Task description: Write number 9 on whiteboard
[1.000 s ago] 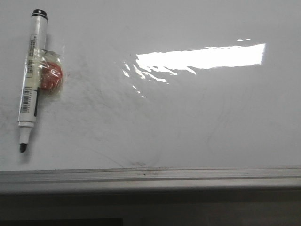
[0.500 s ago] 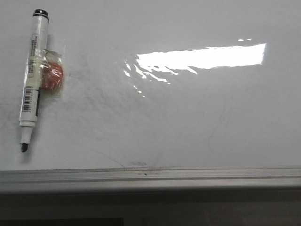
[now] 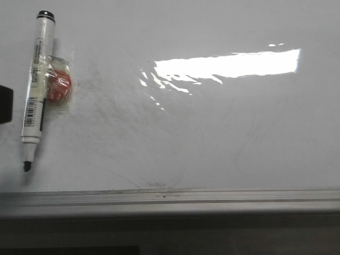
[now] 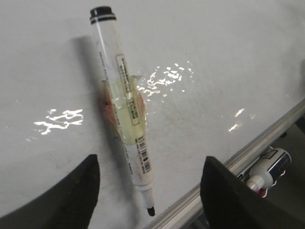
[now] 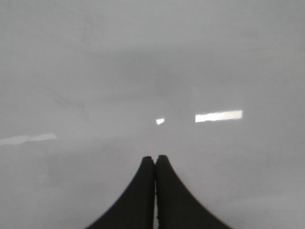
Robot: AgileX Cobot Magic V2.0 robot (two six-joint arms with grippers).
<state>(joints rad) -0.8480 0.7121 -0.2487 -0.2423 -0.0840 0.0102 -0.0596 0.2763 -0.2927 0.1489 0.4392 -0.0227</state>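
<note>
The whiteboard [image 3: 212,138] fills the front view, glossy white with faint grey smudges and a grey metal rim [image 3: 170,195] along its near edge. No number 9 shows on it. A white marker [image 3: 36,85] with a bare black tip lies at the board's left, a red round piece taped to it [image 3: 58,86]. My left gripper [image 4: 150,191] is open, its fingers either side of the marker's [image 4: 125,114] tip end and above it. A dark piece of that gripper shows at the front view's left edge [image 3: 5,104]. My right gripper [image 5: 155,160] is shut and empty over bare board.
A second marker [image 4: 269,167] lies beyond the board's rim in the left wrist view. Bright window glare [image 3: 228,65] sits on the board's middle right. A dark strip [image 3: 170,236] runs below the rim.
A dark piece of my left gripper has come into the front view at the left edge. The marker has not moved.
</note>
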